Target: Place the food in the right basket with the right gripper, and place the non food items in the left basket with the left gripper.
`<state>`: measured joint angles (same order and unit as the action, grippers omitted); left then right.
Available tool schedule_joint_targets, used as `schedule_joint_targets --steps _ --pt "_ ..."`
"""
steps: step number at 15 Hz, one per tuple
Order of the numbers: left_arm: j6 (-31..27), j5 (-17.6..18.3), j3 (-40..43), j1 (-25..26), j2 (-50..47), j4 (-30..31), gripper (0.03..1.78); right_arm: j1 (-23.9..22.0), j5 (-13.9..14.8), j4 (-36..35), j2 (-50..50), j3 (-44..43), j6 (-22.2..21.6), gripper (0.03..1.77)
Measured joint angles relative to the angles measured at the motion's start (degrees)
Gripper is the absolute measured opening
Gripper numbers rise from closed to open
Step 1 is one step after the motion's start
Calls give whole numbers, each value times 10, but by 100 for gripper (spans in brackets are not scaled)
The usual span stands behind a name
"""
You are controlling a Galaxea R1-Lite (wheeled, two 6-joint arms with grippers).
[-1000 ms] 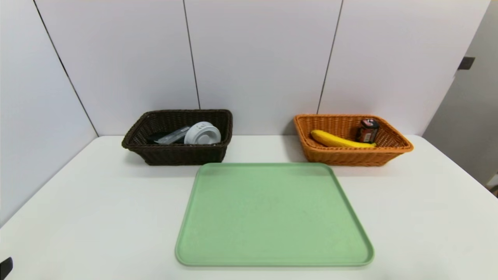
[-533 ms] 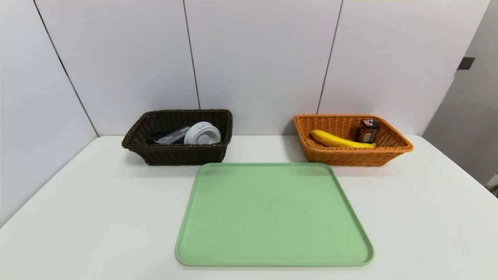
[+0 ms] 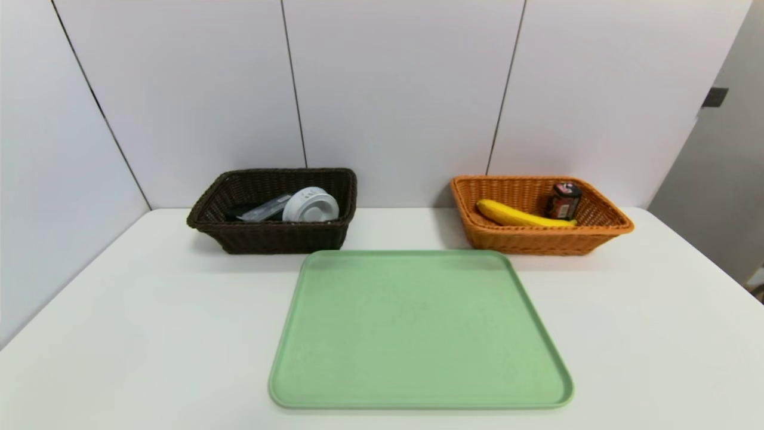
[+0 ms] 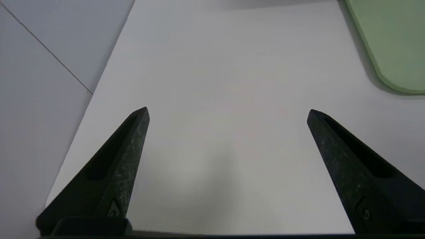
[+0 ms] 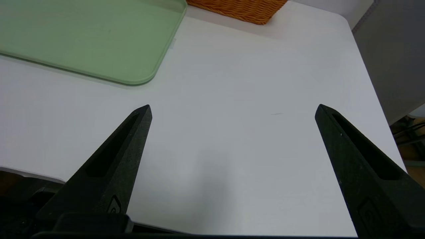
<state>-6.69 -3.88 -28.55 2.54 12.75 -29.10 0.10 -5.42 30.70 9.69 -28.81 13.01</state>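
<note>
The green tray point(image 3: 421, 328) sits bare at the centre of the white counter point(image 3: 149, 334), and everything to be sorted already lies in a basket: the dark left basket point(image 3: 271, 236) at about eleven o'clock from the tray holds a white round lid point(image 3: 311, 206) and a clear-wrapped grey item point(image 3: 262, 210) beside it, while the orange right basket point(image 3: 537, 242) at about one o'clock holds the banana point(image 3: 519, 216) and a small dark jar point(image 3: 563, 200) (its label is too small to read). Across the last second nothing in the baskets or on the tray has shifted; the one change is that a dark sliver of arm at the head view's seven o'clock corner has gone out of sight. Both arms are now out of the head view, held well above the counter near its front edge: the left gripper point(image 4: 227, 111), jaws spread wide and holding nothing, looks over bare counter beside the tray's corner, and the right gripper point(image 5: 232, 108) is the same on its side. I judge the sorting finished, with the arms pulling back to rest.
</note>
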Motion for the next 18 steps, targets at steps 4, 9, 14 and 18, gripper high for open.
schedule_joint_targets --steps 4,9,14,18 --pt "-13 8 10 -6 -34 -31 169 0 -1 12 -36 5 1 169" --pt "-11 19 98 -15 -108 40 169 0 17 -6 -87 20 -5 169" --pt "2 21 218 -17 -126 226 169 0 57 -160 -98 132 -7 169" --pt "20 39 281 -17 -127 351 169 0 25 -362 -98 268 -22 169"
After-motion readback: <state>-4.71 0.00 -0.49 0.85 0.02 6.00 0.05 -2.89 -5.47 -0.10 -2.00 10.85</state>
